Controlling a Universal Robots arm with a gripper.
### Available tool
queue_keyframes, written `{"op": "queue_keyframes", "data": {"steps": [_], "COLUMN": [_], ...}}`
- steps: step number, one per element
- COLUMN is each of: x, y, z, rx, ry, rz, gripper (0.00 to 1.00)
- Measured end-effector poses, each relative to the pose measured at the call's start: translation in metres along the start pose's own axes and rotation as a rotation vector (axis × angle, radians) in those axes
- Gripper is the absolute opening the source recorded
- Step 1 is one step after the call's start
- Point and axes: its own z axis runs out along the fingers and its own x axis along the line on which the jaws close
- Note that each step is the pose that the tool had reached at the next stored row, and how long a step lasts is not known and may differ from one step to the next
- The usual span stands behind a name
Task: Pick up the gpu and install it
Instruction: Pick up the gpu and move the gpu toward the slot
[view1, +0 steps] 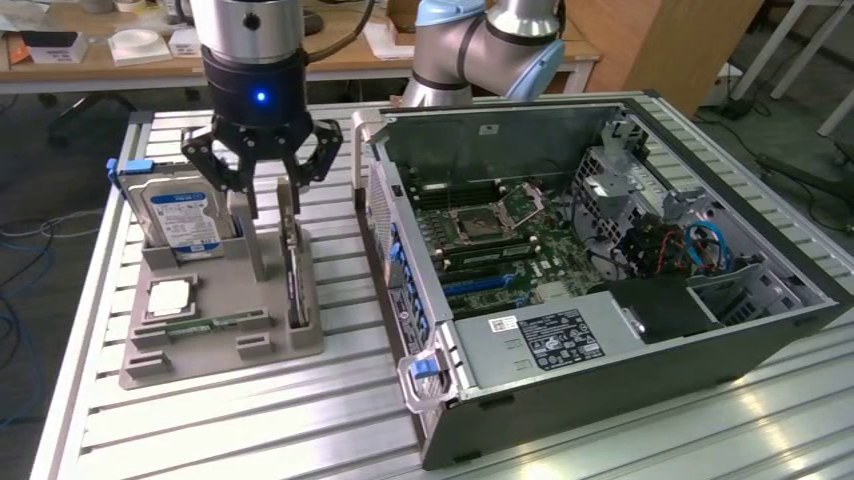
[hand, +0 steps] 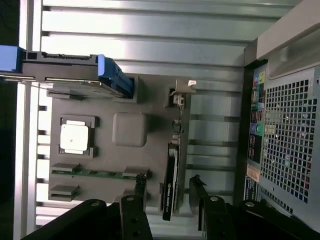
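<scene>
The gpu (view1: 295, 268) is a thin dark card standing on edge in a slot along the grey holder tray (view1: 220, 365), on the side nearest the computer case. Its silver bracket (hand: 182, 90) is at the far end. My gripper (view1: 266, 188) hangs open just above the card's far end, with the hard drive close beside it. In the wrist view the gpu (hand: 172, 172) lies between the two fingertips of my gripper (hand: 168, 190), with a gap on each side. Nothing is held.
A silver hard drive (view1: 180, 215) with a blue label stands upright at the tray's far corner. A processor chip (view1: 167, 297) and a green memory stick (view1: 214, 323) lie in the tray. The open computer case (view1: 601, 250), motherboard exposed, sits on the exterior view's right of the slatted table.
</scene>
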Motion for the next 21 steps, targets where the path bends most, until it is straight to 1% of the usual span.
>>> {"op": "queue_keyframes", "data": {"steps": [3,5,9,13,16,17,19,21], "x": [0.000,0.000,0.000,0.000,-0.001,-0.001,-0.001,-0.001], "y": [-0.0036,-0.0044,-0.0059,-0.0069,-0.0071,-0.0073,-0.0075,-0.0077], "z": [0.0042,0.0063,0.0106,0.0153,0.0187,0.0201,0.0236,0.0272], "rx": [0.0007,0.0011,0.0016,0.0024,0.0029,0.0030,0.0030,0.0031], "ry": [-0.0002,-0.0019,-0.0110,-0.0188,-0.0284,-0.0305,-0.0322,-0.0327], "rz": [-0.001,-0.002,-0.003,-0.003,-0.004,-0.004,-0.004,-0.004], "gripper": [0.47,0.47,0.47,0.47,0.47,0.47,0.47,0.47]}}
